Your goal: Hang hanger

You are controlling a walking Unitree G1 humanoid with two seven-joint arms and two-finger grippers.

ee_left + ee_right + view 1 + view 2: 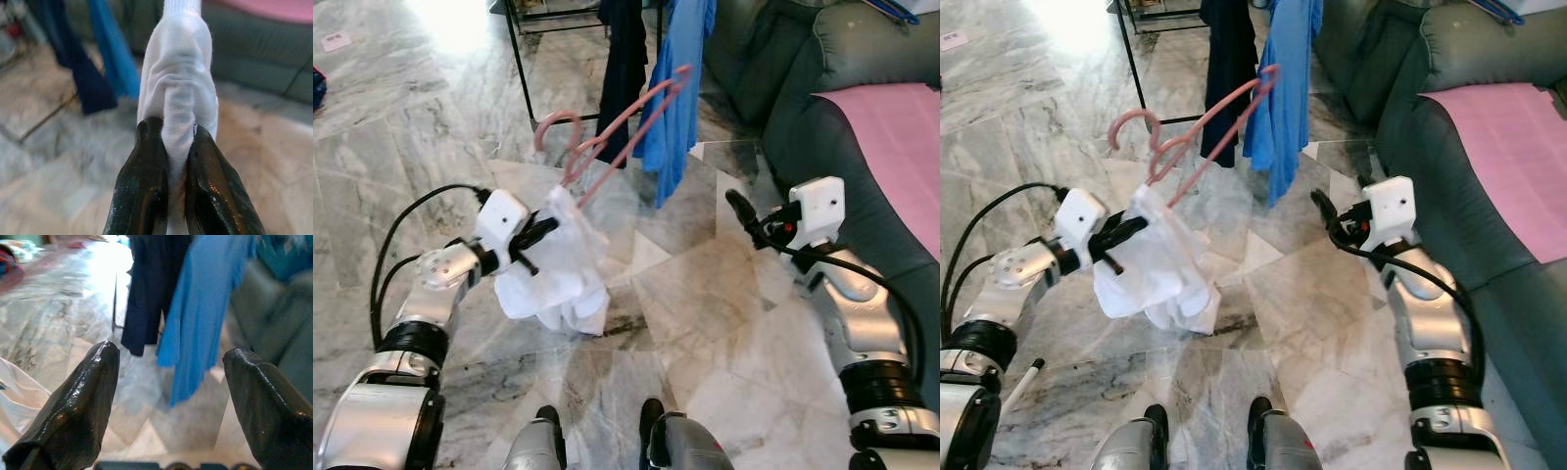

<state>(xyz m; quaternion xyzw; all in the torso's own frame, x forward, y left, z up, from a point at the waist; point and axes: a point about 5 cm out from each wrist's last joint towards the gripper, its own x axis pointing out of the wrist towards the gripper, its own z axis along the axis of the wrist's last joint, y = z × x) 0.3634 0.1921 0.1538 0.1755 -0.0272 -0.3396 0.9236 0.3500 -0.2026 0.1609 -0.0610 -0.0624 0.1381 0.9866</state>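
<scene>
left eye view: marble floor [724, 323] in grey and white. left hand [540, 235] raised before the robot, clamped on a white garment [563, 264] that hangs bunched below it. pink hanger [622, 132] rises from the top of the garment, tilted up and away; its hook [556, 122] curls to the left. beyond it, a black metal rack [521, 59] with a dark navy garment [625, 59] and a blue garment [680, 88] hanging side by side; the hanger's far end lies in front of the blue one. right hand [742, 213] held out at the right, apart from the hanger, carrying nothing. grey-green sofa [803, 88] at the right, with a pink cloth [896, 147] spread on its seat.

right eye view: same scene. black cables [979, 220] loop from the left arm. the robot's feet [1205, 431] at the bottom edge.

left wrist view: two black fingers [142, 196] pinch a fold of the white garment, which stands up between them. blurred behind: navy and blue garments, sofa, pink cloth.

right wrist view: two black fingers [73, 416] set wide apart, nothing between them. through the gap, the navy and blue garments hang over the pale floor; an edge of the white garment sits beside one finger.
</scene>
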